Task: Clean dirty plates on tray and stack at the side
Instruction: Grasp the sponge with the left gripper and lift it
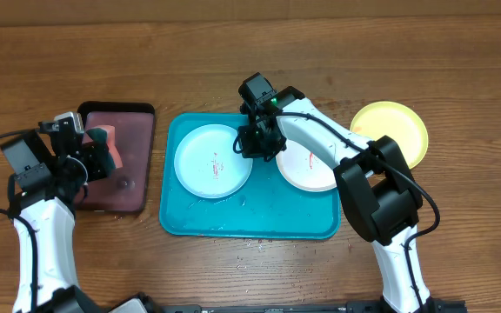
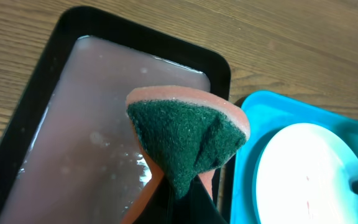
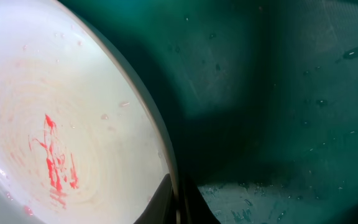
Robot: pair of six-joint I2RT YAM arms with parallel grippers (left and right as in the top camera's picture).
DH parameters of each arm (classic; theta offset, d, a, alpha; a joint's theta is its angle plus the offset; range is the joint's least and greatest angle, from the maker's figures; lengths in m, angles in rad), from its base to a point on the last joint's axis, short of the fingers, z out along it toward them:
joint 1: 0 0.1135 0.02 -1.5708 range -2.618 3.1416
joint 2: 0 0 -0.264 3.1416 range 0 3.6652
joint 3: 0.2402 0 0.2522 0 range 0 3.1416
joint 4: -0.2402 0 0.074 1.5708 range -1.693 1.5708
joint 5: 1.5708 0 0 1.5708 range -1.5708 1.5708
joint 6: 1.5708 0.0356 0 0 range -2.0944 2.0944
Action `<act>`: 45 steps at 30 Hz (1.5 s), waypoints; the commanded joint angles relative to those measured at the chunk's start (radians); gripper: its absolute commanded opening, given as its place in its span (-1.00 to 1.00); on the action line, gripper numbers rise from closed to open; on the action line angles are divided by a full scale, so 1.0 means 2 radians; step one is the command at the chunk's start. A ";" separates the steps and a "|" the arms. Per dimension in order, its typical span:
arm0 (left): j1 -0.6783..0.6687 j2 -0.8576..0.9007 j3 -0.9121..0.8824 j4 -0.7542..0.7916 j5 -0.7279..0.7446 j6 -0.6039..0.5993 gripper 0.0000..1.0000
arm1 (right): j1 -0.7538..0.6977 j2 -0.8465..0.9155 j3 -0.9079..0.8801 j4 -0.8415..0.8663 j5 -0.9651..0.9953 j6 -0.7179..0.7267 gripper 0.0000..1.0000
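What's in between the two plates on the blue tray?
The robot's right hand is there, at the rim of the left plate; the right plate lies on its other side. The overhead view shows it.

SETTING: robot manipulation bench, lab-like, no household fittings seen | SHOWN BY: white-and-black left robot arm (image 1: 46,230) and right robot arm (image 1: 316,135) set at a brown wooden table (image 1: 459,52) | PROPS STAGED: large turquoise rectangular plastic tray (image 1: 259,222); white round plastic plate (image 1: 200,169), smeared red; black-rimmed tray of pinkish liquid (image 2: 36,93); green-and-orange sponge (image 2: 185,143)
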 commanded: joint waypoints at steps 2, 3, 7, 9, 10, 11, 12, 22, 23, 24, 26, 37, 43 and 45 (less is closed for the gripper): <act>0.004 0.041 -0.006 0.027 0.069 -0.012 -0.91 | -0.003 -0.011 0.002 0.003 0.009 0.002 -0.93; 0.004 0.051 -0.006 0.033 0.084 -0.012 -0.92 | -0.003 -0.011 0.002 0.003 0.009 0.002 -0.93; 0.004 0.087 -0.006 0.059 0.131 -0.010 -0.92 | -0.003 -0.011 0.002 0.003 0.009 0.002 -0.93; 0.004 0.100 -0.005 0.070 0.145 -0.011 -0.92 | -0.003 -0.011 0.002 0.003 0.009 0.002 -0.93; 0.004 0.104 -0.006 0.074 0.149 -0.011 -0.92 | -0.003 -0.011 0.002 0.003 0.009 0.002 -0.93; 0.004 0.107 -0.005 0.077 0.154 -0.011 -0.92 | -0.003 -0.011 0.002 0.003 0.009 0.002 -0.93; 0.004 0.109 -0.005 0.080 0.156 -0.012 -0.92 | -0.003 -0.011 0.002 0.003 0.009 0.002 -0.93; 0.005 0.109 -0.005 0.080 0.161 -0.013 -0.91 | -0.003 -0.011 0.002 0.003 0.009 0.002 -0.93; 0.005 0.109 -0.005 0.080 0.161 -0.013 -0.92 | -0.003 -0.011 0.002 0.003 0.009 0.002 -0.93; 0.005 0.109 -0.005 0.080 0.161 -0.013 -0.92 | -0.003 -0.011 0.002 0.003 0.009 0.002 -0.93; 0.005 0.109 -0.005 0.080 0.161 -0.013 -0.92 | -0.003 -0.011 0.002 0.003 0.009 0.002 -0.92; -0.064 0.109 0.060 -0.039 0.077 -0.044 -0.92 | -0.002 -0.011 0.002 -0.002 -0.007 0.031 -0.93; -0.192 0.109 0.117 -0.117 0.016 -0.029 -0.92 | -0.002 -0.011 0.002 -0.004 -0.009 0.042 -0.93; -0.229 0.111 0.117 -0.115 0.005 -0.038 -0.92 | -0.002 -0.011 0.002 -0.005 -0.009 0.042 -0.93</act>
